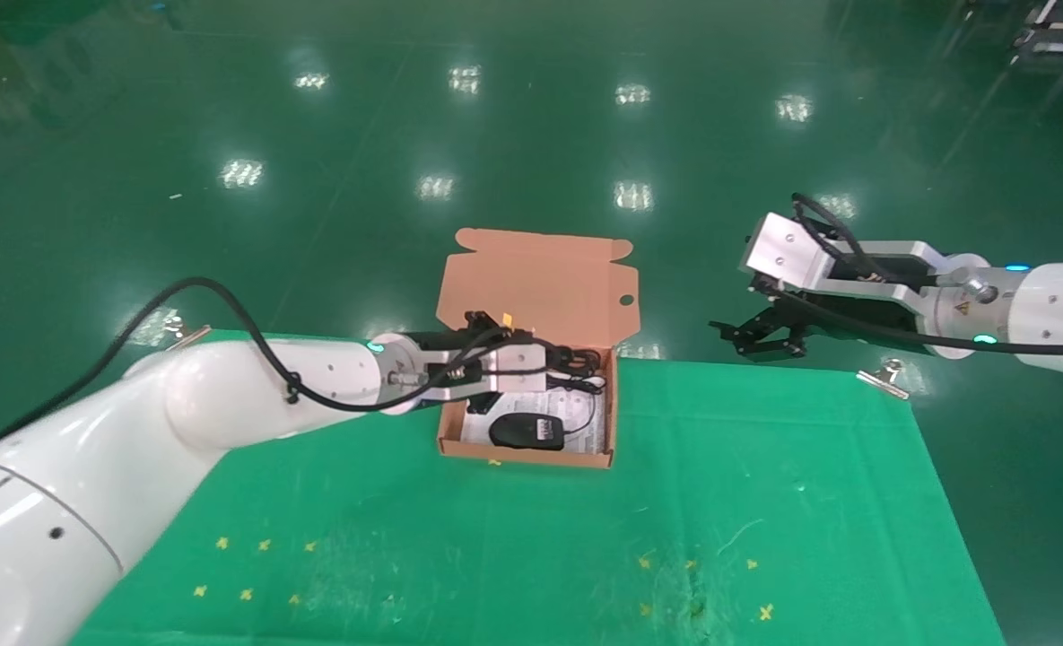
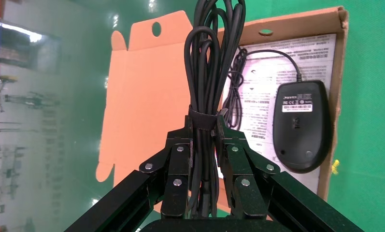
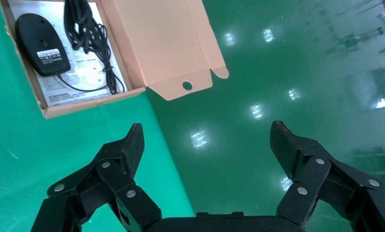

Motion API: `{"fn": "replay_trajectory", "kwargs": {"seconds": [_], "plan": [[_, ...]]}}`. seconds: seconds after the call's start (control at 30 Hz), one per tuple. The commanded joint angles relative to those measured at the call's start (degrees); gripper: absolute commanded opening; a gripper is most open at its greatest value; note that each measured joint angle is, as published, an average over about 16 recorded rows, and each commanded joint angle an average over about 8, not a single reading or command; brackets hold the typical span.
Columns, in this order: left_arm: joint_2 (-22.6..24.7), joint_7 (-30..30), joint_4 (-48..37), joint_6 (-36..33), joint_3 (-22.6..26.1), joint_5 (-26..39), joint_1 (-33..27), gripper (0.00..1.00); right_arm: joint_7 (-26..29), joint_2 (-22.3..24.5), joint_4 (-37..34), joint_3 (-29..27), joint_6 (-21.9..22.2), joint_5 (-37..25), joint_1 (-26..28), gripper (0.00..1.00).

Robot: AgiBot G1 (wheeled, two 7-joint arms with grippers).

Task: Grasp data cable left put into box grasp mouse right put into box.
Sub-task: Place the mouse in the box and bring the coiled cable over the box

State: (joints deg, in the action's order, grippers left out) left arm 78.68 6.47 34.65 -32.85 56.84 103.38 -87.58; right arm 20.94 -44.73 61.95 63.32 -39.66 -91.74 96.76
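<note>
Left wrist view, left claw (image 2: pixel 206 126) clenched around data cable (image 2: pixel 207 72), over box (image 2: pixel 331 140), right claw (image 3: pixel 207 145) released

Box (image 1: pixel 528 453) on the table (image 1: pixel 764 502) near its far edge, lid up behind it, mouse (image 1: pixel 527 432) inside at the front, data cable (image 1: pixel 576 361) over the back, right gripper (image 1: pixel 758 338) far off right.

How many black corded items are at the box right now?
2. The mouse lies inside the box on its printed sheet; the data cable is clamped in the left gripper above the box.
</note>
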Motion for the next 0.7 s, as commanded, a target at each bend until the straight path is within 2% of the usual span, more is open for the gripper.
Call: {"fn": "replay_trajectory", "kwargs": {"seconds": [0.03,0.43,0.7], "plan": [[0.2,0.6,-0.3,0.3,0.4,-1.7,-0.1,1.00,0.6,0.7,1.1,0.0,0.1,-0.4,0.0,1.00],[-0.6,0.0,0.5,-0.3,0.2,-0.8,0.0,1.00,0.2,0.1,0.2,0.1,0.1,-0.2,-0.1,1.00],[-3.3,-1.1,3.3,-0.2,-1.8,-3.9,-3.0,1.00,-2.3,1.5,1.6,-0.8,0.7,-1.6,2.6,1.00]]}}
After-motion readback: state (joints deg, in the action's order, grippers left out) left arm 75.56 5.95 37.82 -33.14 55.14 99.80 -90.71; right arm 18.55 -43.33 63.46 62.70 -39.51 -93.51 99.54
